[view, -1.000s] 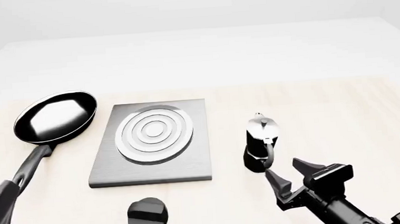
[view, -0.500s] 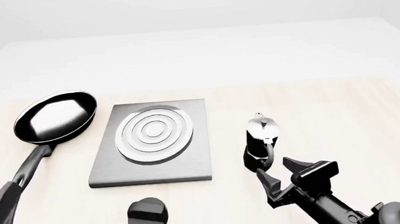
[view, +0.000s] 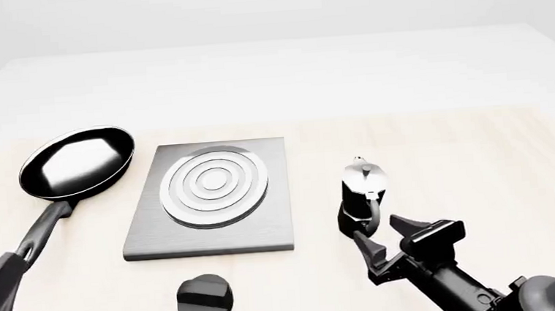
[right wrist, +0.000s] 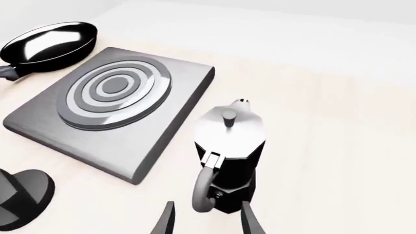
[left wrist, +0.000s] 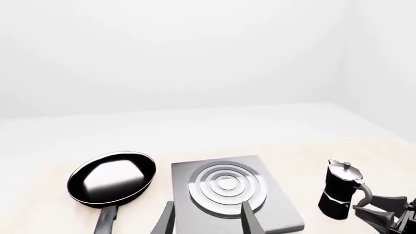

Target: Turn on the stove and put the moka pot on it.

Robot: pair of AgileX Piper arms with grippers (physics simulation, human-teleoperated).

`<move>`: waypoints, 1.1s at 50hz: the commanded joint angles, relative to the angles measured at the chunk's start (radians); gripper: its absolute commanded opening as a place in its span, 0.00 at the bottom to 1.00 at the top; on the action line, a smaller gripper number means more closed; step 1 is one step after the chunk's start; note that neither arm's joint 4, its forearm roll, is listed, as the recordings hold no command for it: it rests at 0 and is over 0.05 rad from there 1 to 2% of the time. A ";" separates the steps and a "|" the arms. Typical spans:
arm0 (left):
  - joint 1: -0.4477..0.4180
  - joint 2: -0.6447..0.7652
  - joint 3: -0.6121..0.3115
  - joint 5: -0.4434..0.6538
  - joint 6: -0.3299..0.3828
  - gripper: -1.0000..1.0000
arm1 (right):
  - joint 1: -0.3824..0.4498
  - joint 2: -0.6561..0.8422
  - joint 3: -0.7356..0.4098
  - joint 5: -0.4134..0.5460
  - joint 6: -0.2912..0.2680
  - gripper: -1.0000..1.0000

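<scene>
Here the right end effector (view: 385,242), spread wide and empty, flanks the moka pot (view: 361,196) handle

- stove (view: 210,198) sits mid-table, a bit left of center
- knob (view: 205,300) is apart from it, on the near side, just in front of the plate's front edge
- frying pan (view: 75,164) left of the stove, handle running toward the near-left corner
- moka pot (view: 362,198) stands upright on the table (view: 474,164), right of the stove w/ a gap
- right gripper (view: 389,244) right behind the pot's handle on the near side
</scene>
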 commanded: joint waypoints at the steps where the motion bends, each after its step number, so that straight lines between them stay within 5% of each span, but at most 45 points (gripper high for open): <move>1: -0.011 0.000 -0.018 0.013 -0.001 1.00 | 0.007 0.020 -0.018 -0.004 -0.007 1.00; 55: -0.089 0.000 -0.117 0.089 -0.004 1.00 | -0.005 0.128 -0.101 -0.004 -0.009 1.00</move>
